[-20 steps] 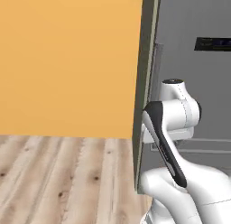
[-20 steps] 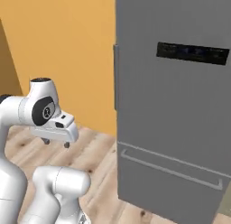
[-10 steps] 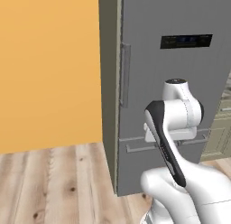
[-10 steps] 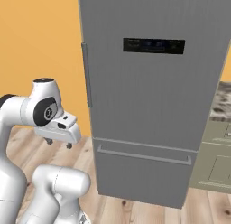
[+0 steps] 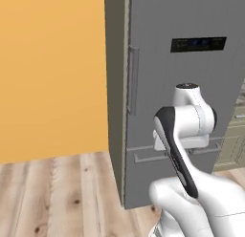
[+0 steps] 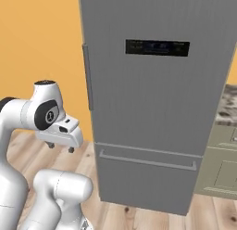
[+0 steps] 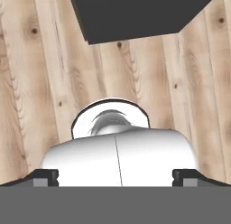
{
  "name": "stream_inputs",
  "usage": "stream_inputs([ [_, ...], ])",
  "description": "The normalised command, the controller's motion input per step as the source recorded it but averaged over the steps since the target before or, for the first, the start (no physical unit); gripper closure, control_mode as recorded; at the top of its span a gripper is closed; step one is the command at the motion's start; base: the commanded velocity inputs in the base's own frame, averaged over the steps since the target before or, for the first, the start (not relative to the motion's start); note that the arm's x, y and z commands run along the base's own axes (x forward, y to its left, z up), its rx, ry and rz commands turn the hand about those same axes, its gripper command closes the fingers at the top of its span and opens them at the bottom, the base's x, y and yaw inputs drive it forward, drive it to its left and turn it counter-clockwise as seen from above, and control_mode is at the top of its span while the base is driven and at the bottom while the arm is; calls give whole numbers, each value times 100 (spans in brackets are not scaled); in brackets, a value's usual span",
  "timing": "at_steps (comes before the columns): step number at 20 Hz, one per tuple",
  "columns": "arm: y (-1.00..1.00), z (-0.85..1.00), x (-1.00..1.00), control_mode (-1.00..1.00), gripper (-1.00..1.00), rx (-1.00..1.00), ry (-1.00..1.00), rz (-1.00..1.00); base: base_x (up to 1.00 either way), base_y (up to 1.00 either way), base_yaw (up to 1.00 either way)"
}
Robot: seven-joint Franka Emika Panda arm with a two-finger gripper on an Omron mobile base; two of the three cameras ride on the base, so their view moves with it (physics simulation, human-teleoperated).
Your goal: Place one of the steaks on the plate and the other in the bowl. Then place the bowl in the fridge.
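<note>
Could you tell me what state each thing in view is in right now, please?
fridge: upper door shut, upright, long handle at its left edge.
fridge drawer: shut, bar handle across its top.
display panel: dark.
gripper: held low beside the arm, clear of the fridge, holding nothing; fingers spread apart in the hand view.
cabinet: doors shut, right of the fridge.
</note>
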Motion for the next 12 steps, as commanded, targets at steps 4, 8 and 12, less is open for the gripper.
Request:
stream_inputs([
  [4,0,0,0,100,-100,0,0,0,56,0,0],
  [8,2,0,0,-100,-100,0,0,0,10,0,0],
  [12,9,12,17,-100,-100,-1,-26,1,0,0,0],
])
